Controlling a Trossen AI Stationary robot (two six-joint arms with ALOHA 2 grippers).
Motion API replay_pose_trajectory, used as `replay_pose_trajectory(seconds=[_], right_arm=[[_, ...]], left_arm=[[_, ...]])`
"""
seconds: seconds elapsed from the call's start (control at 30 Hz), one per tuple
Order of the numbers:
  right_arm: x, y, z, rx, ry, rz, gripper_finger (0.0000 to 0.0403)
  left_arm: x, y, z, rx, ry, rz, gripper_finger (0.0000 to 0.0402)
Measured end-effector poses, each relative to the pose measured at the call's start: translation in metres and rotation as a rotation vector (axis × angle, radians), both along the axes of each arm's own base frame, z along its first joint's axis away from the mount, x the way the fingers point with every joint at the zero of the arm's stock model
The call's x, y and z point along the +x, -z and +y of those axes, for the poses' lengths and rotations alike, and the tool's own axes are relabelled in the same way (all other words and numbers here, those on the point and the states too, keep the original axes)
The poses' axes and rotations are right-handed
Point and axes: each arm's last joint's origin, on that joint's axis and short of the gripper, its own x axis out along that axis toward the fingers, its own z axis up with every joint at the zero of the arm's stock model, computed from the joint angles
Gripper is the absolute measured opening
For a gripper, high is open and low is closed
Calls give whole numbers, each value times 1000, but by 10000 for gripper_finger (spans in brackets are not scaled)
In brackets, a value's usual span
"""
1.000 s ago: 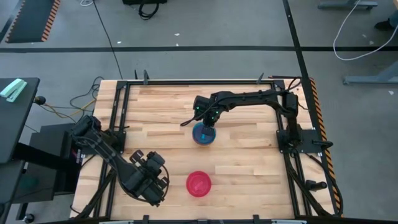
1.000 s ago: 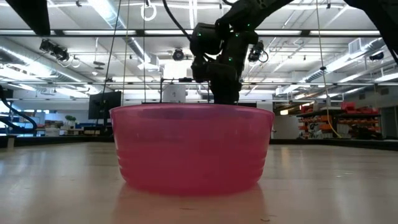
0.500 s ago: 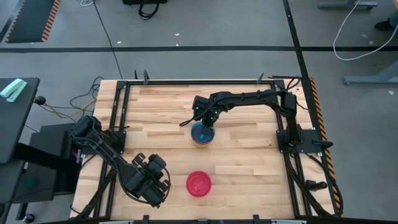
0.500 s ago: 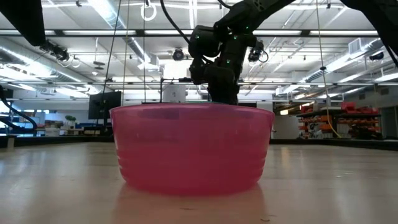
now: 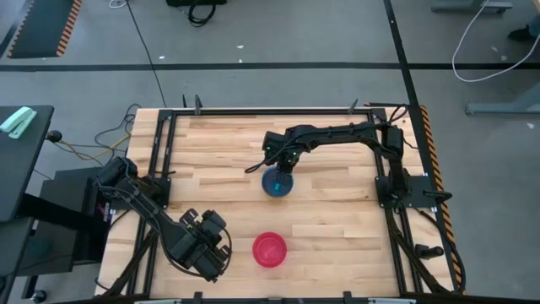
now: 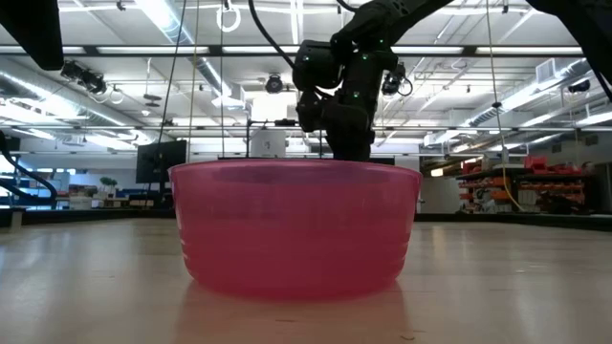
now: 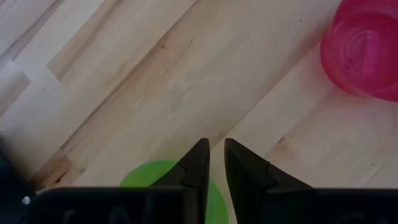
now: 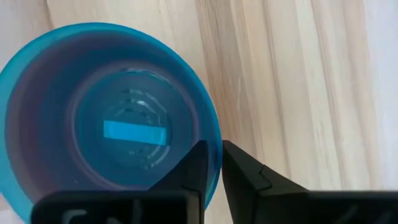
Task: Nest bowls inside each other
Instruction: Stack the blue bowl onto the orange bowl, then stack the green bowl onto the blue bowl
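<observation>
From my station I log: wooden plank counter (image 5: 211,143) in a black frame (image 5: 160,143); grey floor (image 5: 253,76) with black tape lines (image 5: 202,65); white cable (image 5: 472,51); striped mat (image 5: 46,25); ceiling strip lights (image 6: 163,14); distant shelving (image 6: 507,182).

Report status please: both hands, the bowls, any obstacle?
Right hand over blue bowl rim, fingers barely apart. Left hand near table edge above green bowl. Pink bowl alone, unobstructed.

Overhead, table-level, two close wrist views
</observation>
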Motion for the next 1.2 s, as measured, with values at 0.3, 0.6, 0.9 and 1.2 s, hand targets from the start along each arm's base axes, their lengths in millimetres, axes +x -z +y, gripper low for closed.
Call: replay_pose_trajectory(seconds=[0.3,0.6,0.9,1.2], right_arm=[[-3,-6,0,8,-7,37,54],[1,-40,7,10,-23,52,55],[4,-82,35,-3,-129,39,55],[-33,-147,64,-46,-189,-153,55]], left_arm=[[0,0,-1,-31,-15,15,65],[-1,1,-1,-62,-47,27,74],[-7,0,3,-43,-81,97,71],[-16,-6,10,-25,-144,155,65]])
